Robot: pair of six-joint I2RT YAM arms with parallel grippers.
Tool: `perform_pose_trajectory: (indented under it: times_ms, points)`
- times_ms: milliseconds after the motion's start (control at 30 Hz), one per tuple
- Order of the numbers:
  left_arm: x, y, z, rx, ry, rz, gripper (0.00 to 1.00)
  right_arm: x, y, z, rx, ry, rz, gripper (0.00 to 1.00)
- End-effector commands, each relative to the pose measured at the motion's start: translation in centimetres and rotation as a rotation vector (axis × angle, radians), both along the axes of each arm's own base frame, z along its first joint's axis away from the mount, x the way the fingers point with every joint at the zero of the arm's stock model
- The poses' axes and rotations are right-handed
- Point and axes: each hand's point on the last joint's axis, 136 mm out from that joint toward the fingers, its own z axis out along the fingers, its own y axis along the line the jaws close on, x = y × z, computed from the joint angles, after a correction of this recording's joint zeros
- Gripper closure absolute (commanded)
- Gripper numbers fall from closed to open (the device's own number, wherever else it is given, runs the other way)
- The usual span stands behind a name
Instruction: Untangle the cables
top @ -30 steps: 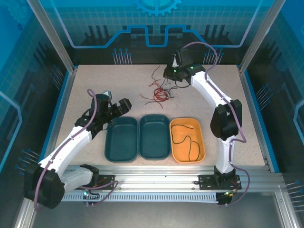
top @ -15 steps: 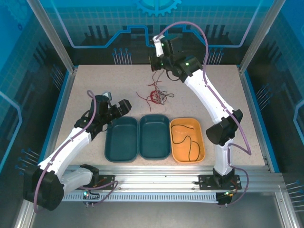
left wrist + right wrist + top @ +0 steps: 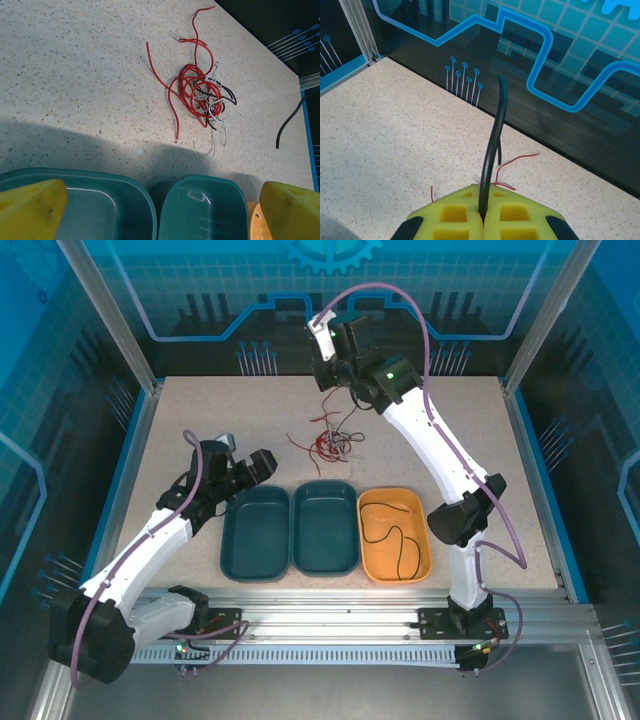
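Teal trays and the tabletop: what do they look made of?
Teal trays: probably moulded plastic, smooth and slightly glossy, judging by rounded rims and soft light reflections. Tabletop: matte beige surface with dark speckles, perhaps laminate or stone composite; can't tell which.

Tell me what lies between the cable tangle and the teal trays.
Bare speckled tabletop, partly shadowed, separates the cable tangle from the teal trays; the left wrist view shows it.
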Motion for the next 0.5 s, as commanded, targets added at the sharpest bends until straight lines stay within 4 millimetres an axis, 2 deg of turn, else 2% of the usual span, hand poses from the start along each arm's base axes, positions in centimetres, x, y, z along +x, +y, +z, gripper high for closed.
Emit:
perform_pose_trajectory:
  times_ms: [0, 100, 200, 467]
  points:
    - [-0.5, -0.2, 0.1, -0.018, -0.013, -0.013, 0.01, -3.0, -1.5, 3.8, 0.037, -0.035, -0.015, 1.0]
    - [-0.5, -0.2, 0.3, -0.016, -0.017, -0.014, 0.01, -4.9, -2.5, 4.3, 0.052, -0.021, -0.035, 1.0]
    - [-0.4, -0.2, 0.4, -0.014, -0.021, -0.015, 0.01, -6.8, -3.7, 3.7, 0.056, 0.014, -0.059, 1.0]
    - [-0.5, -0.1, 0.4, -0.003, -0.02, -0.018, 0.01, -13.1, -8.8, 2.6, 0.112, 0.11, -0.131, 1.0]
